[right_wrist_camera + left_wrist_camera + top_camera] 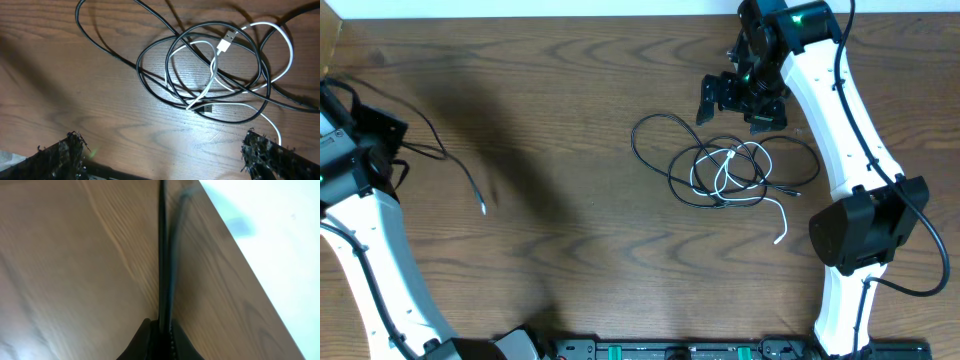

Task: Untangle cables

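Left tool [160, 332] is pinched shut on a black cable [161, 255], close to the table [75, 255] edge, so I have little room on that side. Right tool [162, 147] hangs wide open, touching nothing, above the tangle [215, 62] of black and white cables, with open wood to its left.

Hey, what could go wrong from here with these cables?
1. The right gripper hangs open over the tangle, where the white cable threads through loops of the tangled black cable; closing there may grab both and tighten the knot.
2. The left gripper is shut on the held black cable near the table edge; released there, it might slip off.
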Controlling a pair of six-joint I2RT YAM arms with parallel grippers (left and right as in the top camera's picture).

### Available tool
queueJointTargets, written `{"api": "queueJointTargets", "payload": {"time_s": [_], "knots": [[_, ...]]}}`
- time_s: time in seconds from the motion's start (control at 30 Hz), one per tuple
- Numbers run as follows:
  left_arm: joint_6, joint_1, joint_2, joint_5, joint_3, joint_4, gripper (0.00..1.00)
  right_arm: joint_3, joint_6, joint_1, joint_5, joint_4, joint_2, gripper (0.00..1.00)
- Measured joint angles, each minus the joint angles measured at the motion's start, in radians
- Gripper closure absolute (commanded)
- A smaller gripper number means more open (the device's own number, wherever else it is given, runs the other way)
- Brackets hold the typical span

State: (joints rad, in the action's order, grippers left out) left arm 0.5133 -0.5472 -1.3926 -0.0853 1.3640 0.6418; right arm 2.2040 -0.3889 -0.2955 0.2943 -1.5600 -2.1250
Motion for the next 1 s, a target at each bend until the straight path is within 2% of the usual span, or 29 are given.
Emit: {"api": "queueJointTargets", "payload": {"time_s": [0.3,0.43,0.6,0.77,0.87,1.0], "knots": [[0.007,0.008,-0.002,-0.439,0.000,0.128,0.93,0.000,0.000,0.000,0.000,0.000,0.000,0.01],[-0.043,0.055,-0.002,-0.640,0.000,0.138,0.93,0.000,0.000,0.000,0.000,0.000,0.000,0.01],[-0.074,0.143,-0.002,-0.760,0.000,0.111,0.93,0.000,0.000,0.000,0.000,0.000,0.000,0.01],[-0.082,0.187,-0.002,-0.722,0.000,0.072,0.93,0.000,0.000,0.000,0.000,0.000,0.000,0.01],[-0.068,0.188,-0.002,-0.583,0.000,0.089,0.93,0.000,0.000,0.000,0.000,0.000,0.000,0.01],[-0.011,0.182,-0.013,-0.349,0.000,0.209,0.92,0.000,0.000,0.000,0.000,0.000,0.000,0.01]]}}
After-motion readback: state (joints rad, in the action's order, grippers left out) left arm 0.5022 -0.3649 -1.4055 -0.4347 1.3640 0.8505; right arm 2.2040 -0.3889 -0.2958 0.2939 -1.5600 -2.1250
